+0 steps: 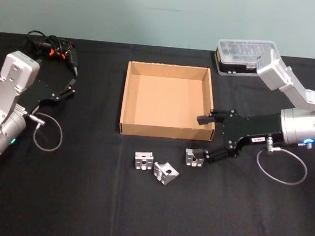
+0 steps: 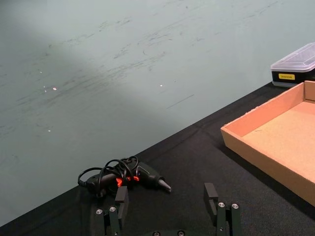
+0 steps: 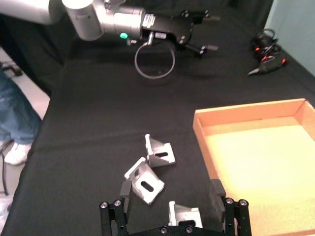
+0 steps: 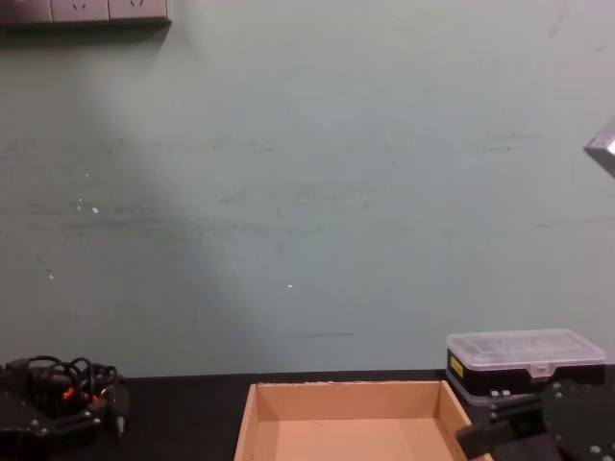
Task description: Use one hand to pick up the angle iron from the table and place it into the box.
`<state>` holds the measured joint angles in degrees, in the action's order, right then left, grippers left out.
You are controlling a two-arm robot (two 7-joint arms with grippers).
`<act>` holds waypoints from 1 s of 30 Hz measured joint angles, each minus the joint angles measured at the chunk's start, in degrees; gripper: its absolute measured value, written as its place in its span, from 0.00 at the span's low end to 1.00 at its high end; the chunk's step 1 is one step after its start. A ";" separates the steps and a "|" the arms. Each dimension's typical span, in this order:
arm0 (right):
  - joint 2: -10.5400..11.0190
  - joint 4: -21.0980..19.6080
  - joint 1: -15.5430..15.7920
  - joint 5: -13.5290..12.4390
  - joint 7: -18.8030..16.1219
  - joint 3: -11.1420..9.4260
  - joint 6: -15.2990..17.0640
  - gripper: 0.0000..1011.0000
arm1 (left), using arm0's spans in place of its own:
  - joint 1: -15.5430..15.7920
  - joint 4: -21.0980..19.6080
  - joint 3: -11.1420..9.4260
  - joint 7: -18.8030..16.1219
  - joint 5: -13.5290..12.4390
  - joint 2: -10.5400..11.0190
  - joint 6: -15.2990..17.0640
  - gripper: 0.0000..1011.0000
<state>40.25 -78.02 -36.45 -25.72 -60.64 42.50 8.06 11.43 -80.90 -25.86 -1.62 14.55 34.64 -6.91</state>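
Right gripper (image 1: pixel 201 140), jaws spread wide and empty, is hovering near an angle iron (image 1: pixel 194 157) just beside the box (image 1: pixel 164 132); left gripper (image 1: pixel 73 75) is idling, jaws apart, well left of it

The black right gripper (image 1: pixel 200 138) is covering one side of the nearest silver metal angle iron (image 1: pixel 193 157) with one of its fingers (image 1: pixel 215 155); they are not touching. The tan cardboard box (image 4: pixel 346 405) is running off the chest view's bottom edge.

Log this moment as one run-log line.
stage: pre-grasp | right end effector: open, at rightmost angle iron on table | box: empty | left end effector: open, parked left
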 joint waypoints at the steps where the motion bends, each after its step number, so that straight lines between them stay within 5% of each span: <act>1: 0.08 -0.03 -0.12 0.17 -0.04 0.23 0.01 0.99 | 0.00 0.00 0.00 0.00 0.00 0.00 0.00 0.99; 13: 1.13 -0.21 -2.23 3.47 -0.21 4.27 0.14 0.99 | 0.00 0.00 0.00 0.00 0.00 0.00 0.00 0.99; 30: 0.89 -0.37 -3.66 7.16 1.49 7.29 1.42 0.99 | 0.00 0.00 0.00 0.00 0.00 0.00 0.00 0.99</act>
<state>41.14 -78.40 -40.11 -18.56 -59.15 49.78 9.48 11.43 -80.90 -25.86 -1.62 14.55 34.65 -6.91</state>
